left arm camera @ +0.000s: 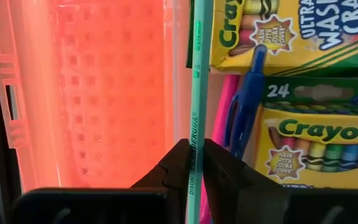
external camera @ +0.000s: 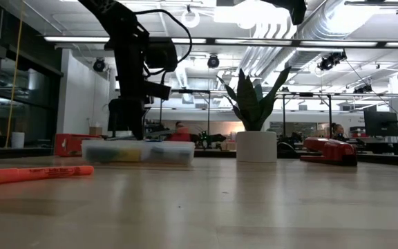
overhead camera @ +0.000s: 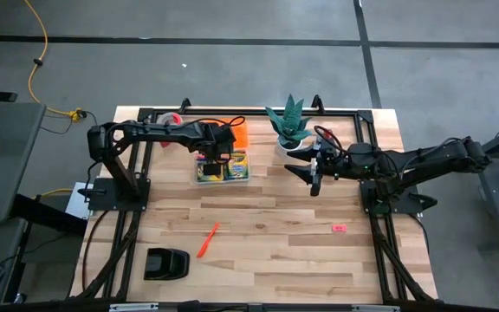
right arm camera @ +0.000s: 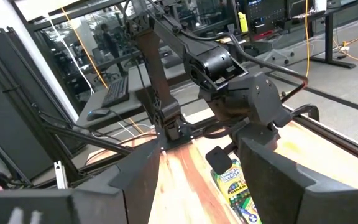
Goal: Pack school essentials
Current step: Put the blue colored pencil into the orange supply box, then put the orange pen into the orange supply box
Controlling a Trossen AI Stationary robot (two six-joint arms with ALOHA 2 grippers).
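Note:
A clear pencil case [overhead camera: 222,168] with its orange lid [left arm camera: 98,93] swung open sits at the table's far middle. In it lie two yellow-and-green crayon boxes [left arm camera: 316,143], a blue pen [left arm camera: 247,93] and a pink-red stick [left arm camera: 225,106]. My left gripper [left arm camera: 195,163] hangs over the case [external camera: 137,152], shut on the teal pencil [left arm camera: 195,74]. My right gripper [overhead camera: 313,178] waits open to the right of the case, its fingers wide apart in the right wrist view [right arm camera: 201,174]. One orange-red stick [overhead camera: 208,241] lies flat on the near table, and the pink eraser [overhead camera: 339,228] lies to the right. My left gripper pinches the teal pencil's shaft [left arm camera: 194,146] between its two fingers [left arm camera: 173,168], which lie across it and come from above, pointing down. The pencil runs level along the case, between the orange lid and the crayon boxes. Whether it rests on the case floor I cannot tell.
A potted plant [overhead camera: 291,128] in a white pot [external camera: 256,146] stands just right of the case, between the two grippers. A squat black object [overhead camera: 165,263] sits at the near left. A red object [overhead camera: 170,117] stands at the far edge. Bare wood lies at the near middle.

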